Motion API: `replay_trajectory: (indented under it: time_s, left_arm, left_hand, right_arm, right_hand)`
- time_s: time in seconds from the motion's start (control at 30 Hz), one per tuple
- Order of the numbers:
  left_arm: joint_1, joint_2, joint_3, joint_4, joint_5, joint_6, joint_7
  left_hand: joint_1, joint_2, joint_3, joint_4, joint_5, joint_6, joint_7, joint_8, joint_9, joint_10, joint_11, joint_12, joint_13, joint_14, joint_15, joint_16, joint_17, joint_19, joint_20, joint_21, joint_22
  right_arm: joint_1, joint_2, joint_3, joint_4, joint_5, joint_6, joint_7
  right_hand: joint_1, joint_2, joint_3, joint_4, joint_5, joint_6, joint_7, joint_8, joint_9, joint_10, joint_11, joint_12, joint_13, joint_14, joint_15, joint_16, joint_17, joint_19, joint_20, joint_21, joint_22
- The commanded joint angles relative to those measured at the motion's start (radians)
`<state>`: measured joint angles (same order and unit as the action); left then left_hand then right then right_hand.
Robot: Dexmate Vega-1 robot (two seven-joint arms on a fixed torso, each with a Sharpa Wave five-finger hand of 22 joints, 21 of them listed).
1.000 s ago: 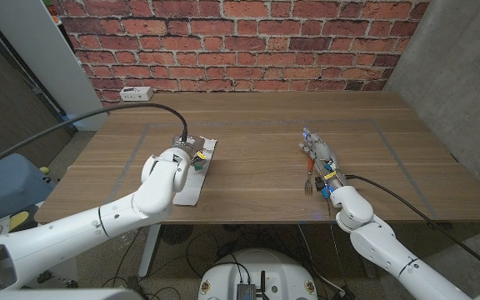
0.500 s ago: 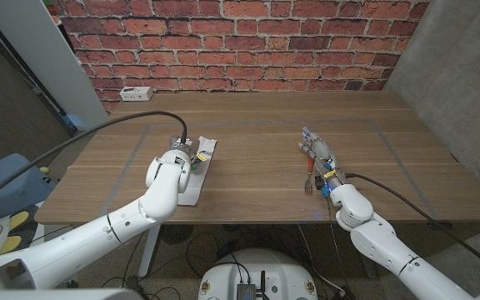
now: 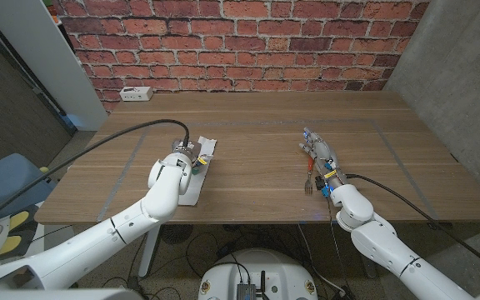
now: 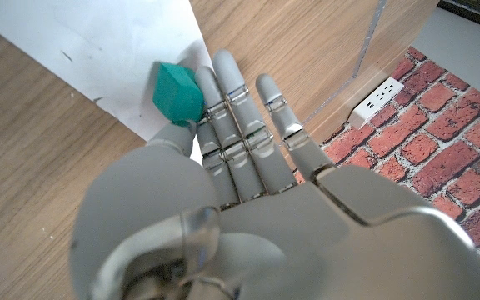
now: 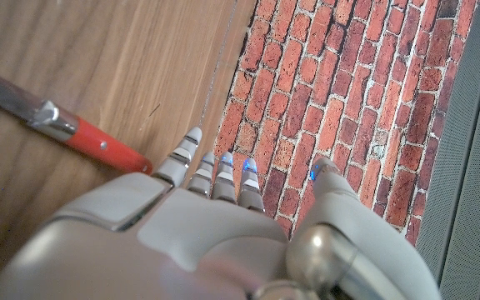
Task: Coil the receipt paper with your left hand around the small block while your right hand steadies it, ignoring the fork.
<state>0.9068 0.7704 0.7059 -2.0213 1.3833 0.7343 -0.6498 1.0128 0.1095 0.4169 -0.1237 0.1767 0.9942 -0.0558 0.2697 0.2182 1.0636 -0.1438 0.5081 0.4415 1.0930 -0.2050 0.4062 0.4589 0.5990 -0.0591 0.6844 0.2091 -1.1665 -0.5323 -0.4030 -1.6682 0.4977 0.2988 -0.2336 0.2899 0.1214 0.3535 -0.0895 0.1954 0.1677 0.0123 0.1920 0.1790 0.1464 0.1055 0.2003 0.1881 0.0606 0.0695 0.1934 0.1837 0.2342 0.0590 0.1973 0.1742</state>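
Head view is showing the wooden counter (image 3: 248,133) stretching across the middle of the frame, with the receipt paper (image 3: 197,171) lying left of centre, its near end close to the front edge. The left hand (image 3: 183,158) is sitting over the paper; in the left wrist view its fingers (image 4: 240,125) are reaching out straight and close together, gripping the small green block (image 4: 177,92) against the thumb tip. That block is standing on the paper at its edge.

Right of centre, the right hand (image 3: 321,158) is waiting with fingers extended and slightly apart, holding nothing. The fork (image 3: 308,179) is lying just beside it, red handle (image 5: 102,146) near the fingertips in the right wrist view. A wide stretch of bare wood is lying open between the two hands, and more is running back toward the far edge.

Faint tape lines are marking a rectangle on the counter. A white power strip (image 3: 137,93) is resting at the far left corner, in the upper left. A red brick wall (image 3: 240,42) is rising behind, and a grey wall is closing the right side.
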Motion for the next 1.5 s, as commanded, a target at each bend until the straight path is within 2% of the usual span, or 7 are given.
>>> replay_trajectory:
  time_s: [0.03, 0.43, 0.63, 0.9, 1.13, 1.33, 1.5]
  left_arm:
    - [0.004, -0.009, -0.026, 0.002, -0.034, -0.047, 0.007]
    - [-0.002, 0.001, -0.034, -0.023, -0.060, -0.059, -0.039]
    - [0.003, 0.001, -0.031, -0.032, -0.022, -0.046, -0.046]
    - [0.028, -0.009, -0.041, -0.050, 0.032, -0.030, -0.033]
    - [0.067, -0.020, -0.066, -0.075, 0.066, -0.013, 0.003]
    - [0.126, -0.026, -0.099, -0.098, 0.047, -0.002, 0.114]
    - [0.186, -0.037, -0.133, -0.104, -0.016, 0.009, 0.272]
  left_hand:
    - [-0.052, -0.016, -0.031, 0.023, -0.002, -0.031, -0.014, -0.017, -0.003, -0.046, -0.013, -0.043, -0.032, -0.027, -0.012, -0.038, -0.024, -0.018, 0.004, 0.007, -0.006]
    - [-0.167, -0.087, -0.088, 0.052, 0.006, -0.094, -0.014, -0.056, -0.018, -0.102, -0.004, -0.123, -0.084, -0.080, -0.008, -0.114, -0.093, -0.048, 0.024, 0.002, -0.017]
    - [-0.221, -0.114, -0.115, 0.069, 0.015, -0.133, -0.015, -0.072, -0.022, -0.128, 0.010, -0.160, -0.103, -0.107, -0.010, -0.140, -0.119, -0.069, 0.038, -0.008, -0.019]
    - [-0.274, -0.120, -0.134, 0.078, 0.032, -0.385, -0.045, -0.103, -0.028, -0.302, 0.037, -0.282, -0.140, -0.274, 0.025, -0.216, -0.203, -0.139, 0.079, -0.047, -0.020]
    - [-0.349, -0.126, -0.166, 0.097, 0.043, -0.664, -0.046, -0.098, -0.033, -0.566, 0.070, -0.332, -0.175, -0.505, 0.095, -0.227, -0.246, -0.223, 0.122, -0.104, -0.021]
    - [-0.396, -0.115, -0.182, 0.116, 0.044, -0.725, -0.047, -0.090, -0.033, -0.663, 0.090, -0.327, -0.187, -0.624, 0.134, -0.230, -0.251, -0.288, 0.145, -0.143, -0.021]
    - [-0.402, -0.088, -0.173, 0.123, 0.045, -0.682, -0.047, -0.073, -0.033, -0.658, 0.090, -0.315, -0.191, -0.633, 0.135, -0.220, -0.251, -0.292, 0.149, -0.149, -0.021]
  right_arm:
    - [0.001, 0.005, 0.000, 0.003, -0.008, 0.005, -0.007]
    - [0.008, 0.008, 0.000, 0.016, -0.007, 0.015, 0.001]
    - [0.014, 0.007, -0.001, 0.021, -0.004, 0.015, 0.010]
    - [0.023, 0.005, -0.003, 0.027, -0.001, 0.012, 0.020]
    - [0.030, 0.005, -0.006, 0.032, 0.002, 0.008, 0.027]
    - [0.046, -0.028, -0.023, -0.013, -0.031, -0.091, 0.001]
    - [0.075, -0.057, -0.044, -0.060, -0.065, -0.197, -0.021]
  right_hand:
    - [-0.006, -0.002, 0.003, -0.007, 0.000, 0.009, 0.002, -0.002, 0.003, 0.010, -0.001, -0.002, 0.002, 0.005, 0.007, 0.001, 0.003, 0.003, 0.003, 0.003, 0.002]
    - [-0.006, -0.002, 0.003, -0.008, 0.000, 0.015, 0.002, -0.001, 0.003, 0.012, -0.001, -0.002, 0.002, 0.007, 0.008, 0.002, 0.003, 0.003, 0.003, 0.003, 0.002]
    - [-0.008, -0.003, 0.003, -0.008, 0.000, 0.015, 0.001, -0.001, 0.003, 0.013, -0.001, -0.001, 0.003, 0.007, 0.009, 0.002, 0.003, 0.004, 0.003, 0.003, 0.002]
    - [-0.009, -0.004, 0.003, -0.008, 0.000, 0.017, -0.001, 0.000, 0.003, 0.014, -0.002, -0.001, 0.003, 0.008, 0.008, 0.002, 0.003, 0.004, 0.004, 0.003, 0.002]
    - [-0.010, -0.004, 0.003, -0.009, 0.000, 0.018, -0.001, -0.001, 0.003, 0.015, -0.001, -0.001, 0.003, 0.009, 0.009, 0.002, 0.003, 0.004, 0.004, 0.003, 0.002]
    - [-0.002, 0.000, 0.008, -0.014, 0.002, 0.036, -0.001, 0.005, 0.003, 0.018, -0.002, -0.001, 0.002, 0.009, 0.010, 0.001, 0.002, 0.004, 0.005, 0.002, 0.001]
    - [0.031, 0.006, 0.024, -0.038, 0.003, 0.062, -0.006, 0.011, 0.003, 0.036, -0.008, 0.004, 0.002, 0.037, 0.023, 0.009, -0.001, 0.005, 0.022, 0.002, 0.001]
